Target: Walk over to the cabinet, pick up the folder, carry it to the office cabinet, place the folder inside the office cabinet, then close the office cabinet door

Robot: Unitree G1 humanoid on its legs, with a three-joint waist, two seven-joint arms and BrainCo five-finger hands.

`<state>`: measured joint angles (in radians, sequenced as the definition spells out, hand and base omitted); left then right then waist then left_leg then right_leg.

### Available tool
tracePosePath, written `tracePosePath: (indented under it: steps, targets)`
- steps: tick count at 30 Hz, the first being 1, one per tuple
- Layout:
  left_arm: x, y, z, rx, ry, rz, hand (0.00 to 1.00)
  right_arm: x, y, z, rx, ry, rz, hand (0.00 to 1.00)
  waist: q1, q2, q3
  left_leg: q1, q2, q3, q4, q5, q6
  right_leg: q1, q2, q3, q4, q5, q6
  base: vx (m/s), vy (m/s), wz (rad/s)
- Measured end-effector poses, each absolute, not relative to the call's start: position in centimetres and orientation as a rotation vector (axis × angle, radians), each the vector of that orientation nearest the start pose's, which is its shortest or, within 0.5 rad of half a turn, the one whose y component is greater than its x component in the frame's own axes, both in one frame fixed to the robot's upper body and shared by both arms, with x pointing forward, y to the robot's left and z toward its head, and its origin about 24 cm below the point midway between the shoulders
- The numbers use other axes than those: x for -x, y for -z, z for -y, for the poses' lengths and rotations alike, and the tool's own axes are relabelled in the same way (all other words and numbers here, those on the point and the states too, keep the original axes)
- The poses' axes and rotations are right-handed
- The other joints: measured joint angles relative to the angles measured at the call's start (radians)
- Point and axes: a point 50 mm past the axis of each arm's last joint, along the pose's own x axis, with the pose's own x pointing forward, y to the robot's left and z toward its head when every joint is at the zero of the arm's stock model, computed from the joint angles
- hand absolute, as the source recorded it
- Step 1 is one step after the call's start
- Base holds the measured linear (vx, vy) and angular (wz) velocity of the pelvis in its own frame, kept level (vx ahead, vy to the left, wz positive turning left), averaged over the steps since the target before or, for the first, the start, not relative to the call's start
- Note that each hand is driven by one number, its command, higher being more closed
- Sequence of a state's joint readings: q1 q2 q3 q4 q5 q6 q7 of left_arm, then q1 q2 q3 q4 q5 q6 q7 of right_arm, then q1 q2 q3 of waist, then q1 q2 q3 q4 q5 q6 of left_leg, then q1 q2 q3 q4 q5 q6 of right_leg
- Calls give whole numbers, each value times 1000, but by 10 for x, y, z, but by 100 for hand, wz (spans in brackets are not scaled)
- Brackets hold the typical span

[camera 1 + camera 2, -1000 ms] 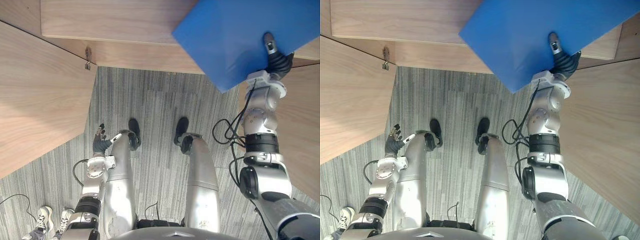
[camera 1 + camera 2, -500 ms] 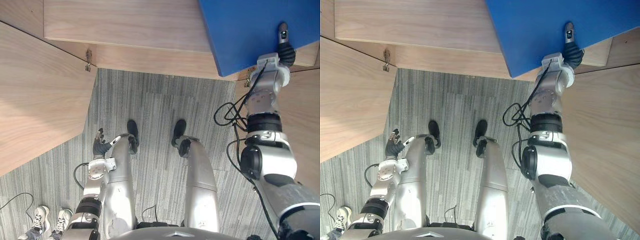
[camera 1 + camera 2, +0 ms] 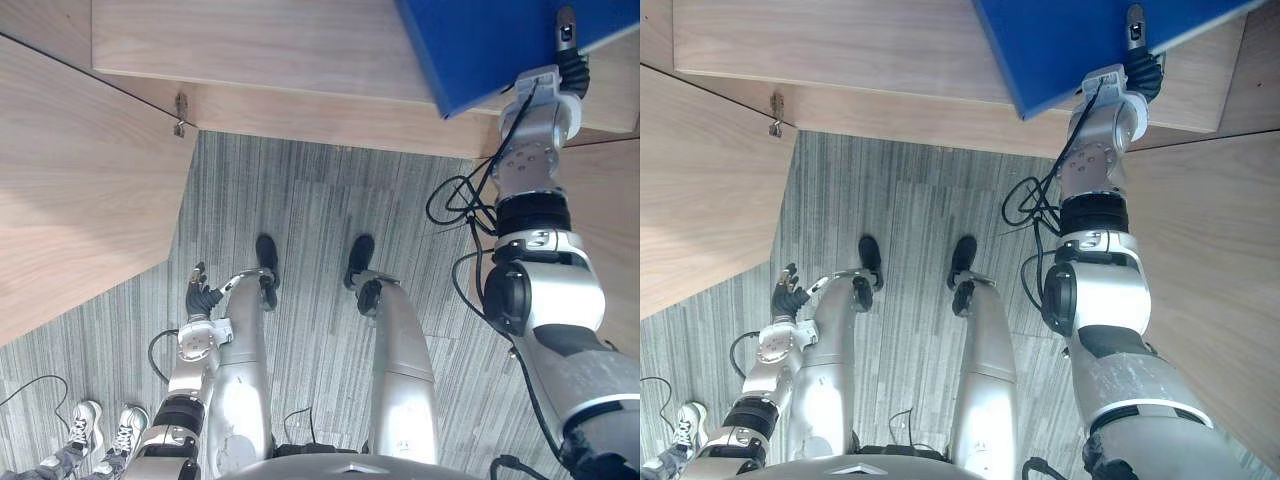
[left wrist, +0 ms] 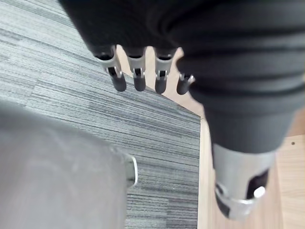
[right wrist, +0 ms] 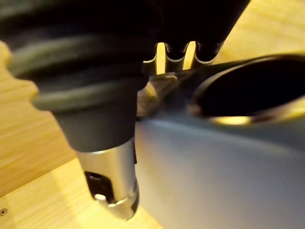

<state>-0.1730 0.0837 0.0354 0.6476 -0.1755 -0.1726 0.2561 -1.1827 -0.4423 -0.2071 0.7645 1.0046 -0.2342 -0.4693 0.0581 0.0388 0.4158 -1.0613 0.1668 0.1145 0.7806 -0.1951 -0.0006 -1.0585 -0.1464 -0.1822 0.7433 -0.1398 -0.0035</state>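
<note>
One hand is working. The left hand hangs low, fingers slack and empty. The right hand is opening at the folder's edge, thumb on top, over the cabinet's front edge near its right corner. With that hand opening, the folder may twist, catch that edge and slip.

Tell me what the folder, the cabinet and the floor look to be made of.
Folder: smooth matte blue, flat and stiff; plastic or coated board, cannot tell which. Cabinet: light wood grain with a matte face; veneer or laminate seems as likely as solid wood. Floor: grey carpet with fine stripes, low pile by its look.
</note>
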Motion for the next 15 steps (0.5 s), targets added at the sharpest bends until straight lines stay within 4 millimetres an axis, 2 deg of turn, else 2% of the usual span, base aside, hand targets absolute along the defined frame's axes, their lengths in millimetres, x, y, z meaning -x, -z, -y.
tracePosePath:
  steps: [7, 15]
  targets:
    - [-260, 45, -175, 48, -284, -323, 0, -389, -300, 251, -949, 438, 533, 0, 3, 4, -26, 18, -1, 23, -31, 11, 8, 18, 0, 7, -38, 24, 7, 1, 3, -3]
    - [-259, 48, -163, 95, -278, -338, 0, -396, -289, 240, -925, 438, 477, 0, -1, 9, -47, 33, -1, 23, -36, 12, 7, 34, 1, 5, -50, 25, 6, 0, 0, 0]
